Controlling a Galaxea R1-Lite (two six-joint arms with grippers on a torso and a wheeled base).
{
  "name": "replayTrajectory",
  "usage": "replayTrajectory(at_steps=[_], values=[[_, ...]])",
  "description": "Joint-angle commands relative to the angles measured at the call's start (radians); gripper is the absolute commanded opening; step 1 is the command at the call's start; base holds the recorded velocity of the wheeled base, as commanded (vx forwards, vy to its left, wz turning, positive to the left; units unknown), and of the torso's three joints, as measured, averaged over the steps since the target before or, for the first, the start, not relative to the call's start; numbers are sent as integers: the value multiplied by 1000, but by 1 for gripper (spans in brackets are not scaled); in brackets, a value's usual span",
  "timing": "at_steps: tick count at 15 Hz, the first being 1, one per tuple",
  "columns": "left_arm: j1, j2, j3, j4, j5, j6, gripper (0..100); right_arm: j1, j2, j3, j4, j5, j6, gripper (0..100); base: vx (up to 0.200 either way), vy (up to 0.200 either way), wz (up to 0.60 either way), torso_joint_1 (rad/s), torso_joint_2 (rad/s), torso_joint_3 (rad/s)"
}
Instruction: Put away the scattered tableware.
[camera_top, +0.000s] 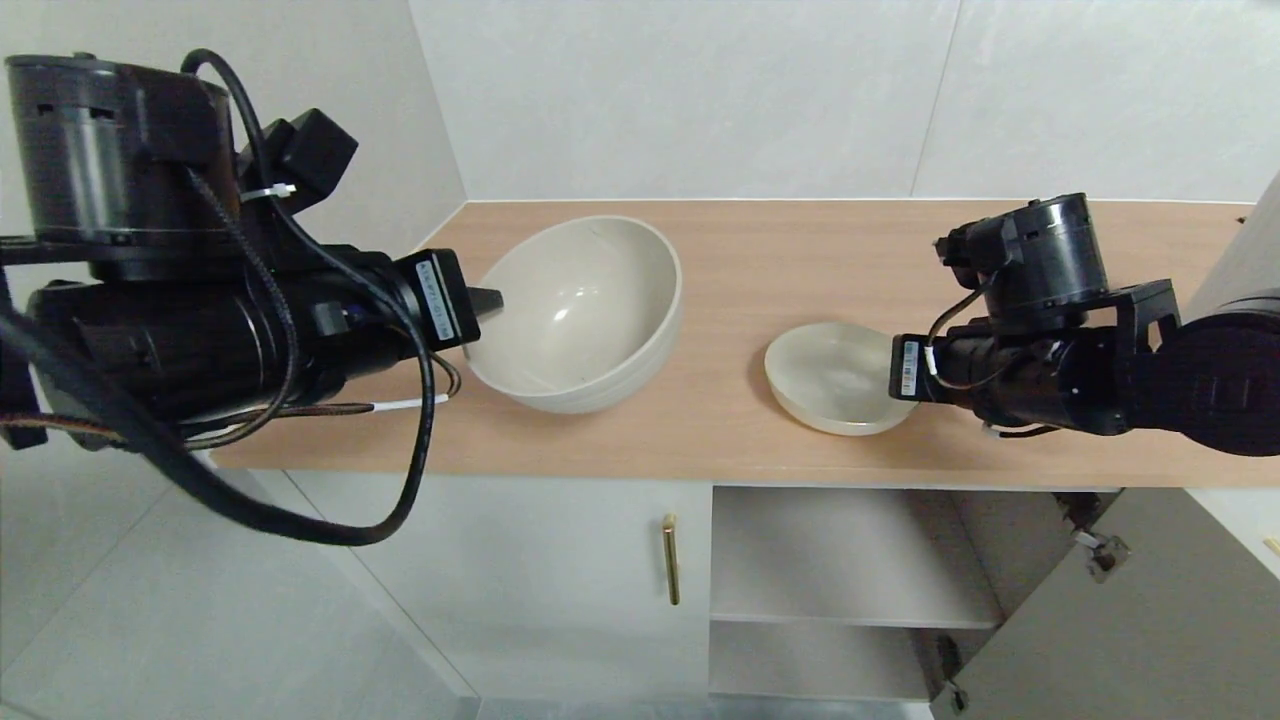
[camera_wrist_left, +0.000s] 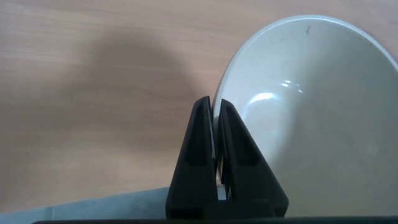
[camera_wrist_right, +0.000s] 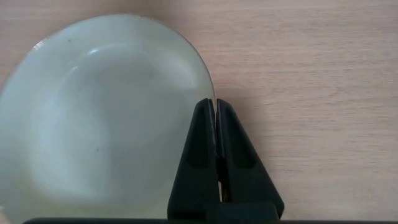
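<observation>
**State.** The left gripper (camera_wrist_left: 214, 106) is closed narrowly on the rim of the cream bowl (camera_top: 590, 310), one finger inside the wall and one outside. The grip lies at the bowl's 9 o'clock in the head view. The bowl is tilted, its mouth turned toward the gripper and its lower side apparently resting on the wooden countertop (camera_top: 780, 250). The right gripper (camera_wrist_right: 216, 106) is likewise closed on the thin rim of the pale plate (camera_top: 830, 375), at the plate's 3 o'clock. The plate lies on the countertop near its front edge, well apart from the bowl. An open cabinet compartment (camera_top: 840, 555) with shelves is located at 6 o'clock from the plate, below the countertop. Its door (camera_top: 1100, 620) is swung out at 4 o'clock.

**Hazards.**
- Both pieces are held by a narrow pinch on a smooth, glazed-looking rim. Slippage is judged likely if either is lifted quickly, as the weight hangs far from the fingers.
- The bowl may be rotated in the grip by its own mass and dropped onto the countertop.
- The plate may be dragged over the front edge if it is pulled toward 6 o'clock before being raised.
- The countertop edge, shelf or door may be struck during lowering into the compartment.
</observation>
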Motion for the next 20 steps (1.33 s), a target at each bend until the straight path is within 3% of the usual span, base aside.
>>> replayTrajectory(at_steps=[1, 3, 6, 9, 12, 14, 20], values=[[-1, -64, 57, -14, 1, 3, 0, 0, -80, 14, 15, 0, 11, 0, 0, 0, 0, 0, 0, 0], [-57, -154, 168, -25, -1, 8, 0, 8, -237, 38, 153, 39, 19, 0, 0, 0, 0, 0, 0, 0], [-55, -233, 251, -25, -1, 3, 0, 39, -372, 147, 223, 131, 31, 0, 0, 0, 0, 0, 0, 0], [-11, -251, 335, -25, -4, 6, 0, 37, -405, 236, 222, 141, 35, 0, 0, 0, 0, 0, 0, 0], [5, -274, 350, -25, -11, 8, 0, 29, -450, 353, 205, 144, 37, 0, 0, 0, 0, 0, 0, 0], [23, -276, 349, -25, -56, 6, 0, 29, -474, 394, 157, 131, 12, 0, 0, 0, 0, 0, 0, 0], [23, -266, 353, -22, -60, 6, 0, 28, -487, 425, 130, 137, -23, 0, -200, 0, 0, 0, 1, 6]])
